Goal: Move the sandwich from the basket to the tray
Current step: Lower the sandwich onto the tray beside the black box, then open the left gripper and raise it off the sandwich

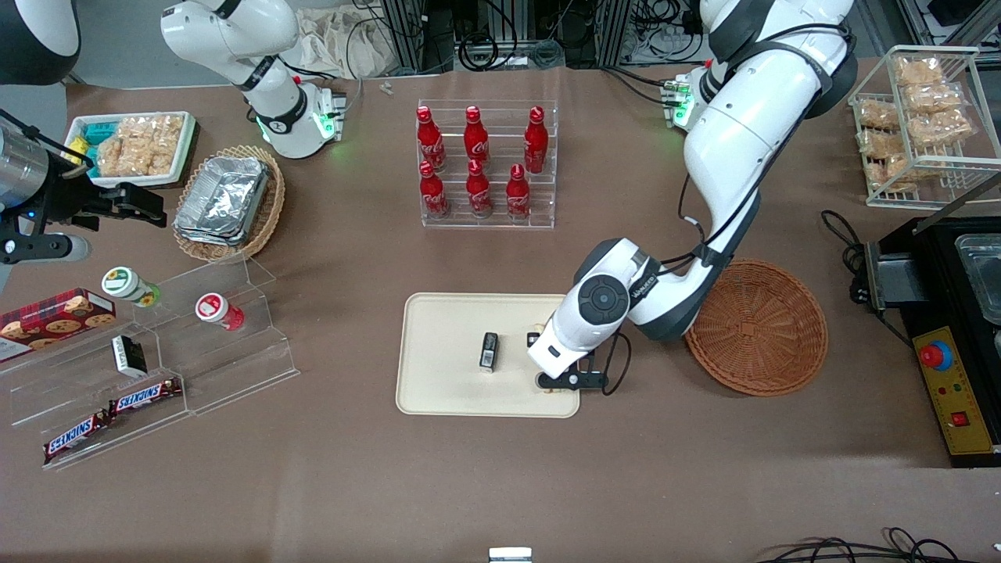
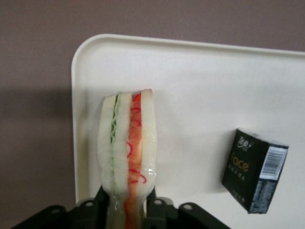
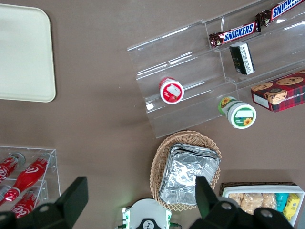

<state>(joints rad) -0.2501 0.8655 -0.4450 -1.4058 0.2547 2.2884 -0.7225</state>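
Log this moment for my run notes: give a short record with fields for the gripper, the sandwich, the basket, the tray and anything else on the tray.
gripper: over the tray's end nearest the basket, shut on the sandwich
sandwich: clamped between the fingers, above the tray, filling edge showing
basket: reddish-brown, nothing in it, beside the tray
tray: cream, flat on the table
other item on tray: small black box, apart from the sandwich

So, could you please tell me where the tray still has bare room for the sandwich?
The tray is bare between the small black box and its rounded corner, where the end effector holds the sandwich. The only crowded spot is around the box. The basket holds nothing.
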